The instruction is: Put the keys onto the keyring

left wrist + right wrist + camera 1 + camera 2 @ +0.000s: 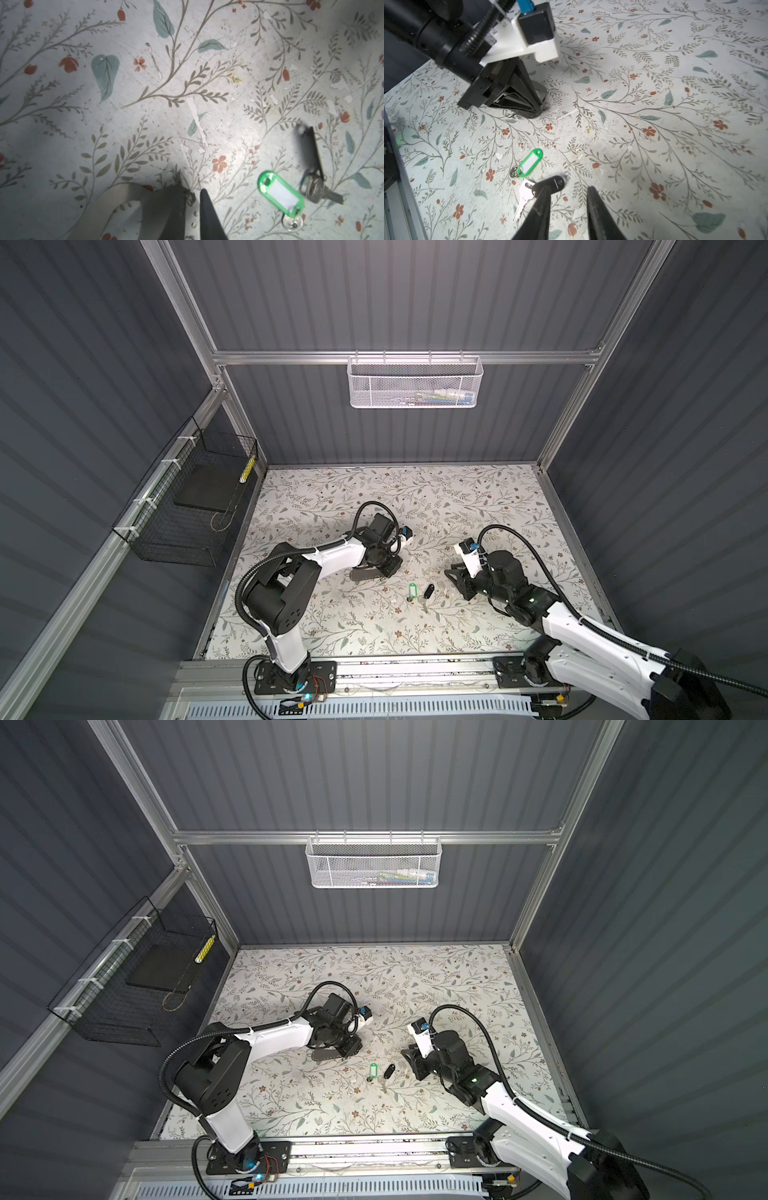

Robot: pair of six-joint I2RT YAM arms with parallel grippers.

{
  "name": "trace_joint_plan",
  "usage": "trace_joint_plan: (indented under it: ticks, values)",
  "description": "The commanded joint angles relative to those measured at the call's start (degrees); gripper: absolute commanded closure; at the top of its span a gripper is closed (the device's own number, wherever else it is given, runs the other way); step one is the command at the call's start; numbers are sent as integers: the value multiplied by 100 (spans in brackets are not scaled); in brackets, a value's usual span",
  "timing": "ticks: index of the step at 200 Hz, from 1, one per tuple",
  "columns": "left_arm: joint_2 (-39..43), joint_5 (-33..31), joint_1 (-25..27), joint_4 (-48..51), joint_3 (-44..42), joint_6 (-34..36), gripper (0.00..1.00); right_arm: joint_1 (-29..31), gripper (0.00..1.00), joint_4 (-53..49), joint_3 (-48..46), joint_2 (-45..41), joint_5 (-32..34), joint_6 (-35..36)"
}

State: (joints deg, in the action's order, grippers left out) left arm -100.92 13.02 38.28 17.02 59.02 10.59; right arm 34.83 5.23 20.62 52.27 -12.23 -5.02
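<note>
Right hand [568, 188] hovers just beside black-tagged key [554, 182].

Keyring [363, 575] mostly hidden by left gripper [387, 570], esp. top views.

A floral-covered table [478, 497] sits inside grey ribbed walls [415, 302]. A white mesh basket [374, 385] hangs on the back rail [291, 357]; a black wire basket [166, 547] on the side wall holds a dark pad [203, 489] and a yellow stick [247, 470].
</note>
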Motion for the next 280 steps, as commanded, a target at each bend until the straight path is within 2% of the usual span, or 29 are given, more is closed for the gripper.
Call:
trace_joint_plan:
  ticks: [1, 21, 53, 76, 92, 112, 127, 161, 194, 232, 280]
  values:
    - [178, 138, 26, 16, 58, 153, 75, 17, 68, 378, -83, -87, -578, 546]
    - [419, 166, 28, 36, 30, 172, 67, 71, 70, 443, -77, 11, -1013, 773]
    - [832, -75, 5, 181, 23, 90, 60, 193, 74, 352, 183, 341, -1084, 1063]
    - [960, -223, -110, 476, 146, -75, 58, 265, 74, 247, 423, 603, -1188, 1381]
    - [969, -132, -383, 697, 257, -324, 58, 345, 75, 168, 599, 759, -1245, 1722]
    - [1033, 394, -903, 743, 237, -709, 59, 429, 75, 44, 777, 912, -1416, 2336]
    - [1145, 542, -1146, 738, 151, -830, 59, 485, 75, -244, 972, 1048, -1485, 2948]
    - [1253, 208, -1182, 863, 111, -852, 59, 542, 75, -1498, 1648, 1685, -1274, 4358]
    - [1240, 11, -1469, 778, 103, -1199, 59, 568, 76, -2230, 2209, 2356, -1264, 5271]
    - [1198, 247, -2061, 683, 127, -1481, 59, 676, 76, -2713, 2785, 3188, -1335, 5711]
    - [1118, -18, -2132, 784, 214, -1420, 59, 866, 76, -3247, 3483, 4126, -1355, 5989]
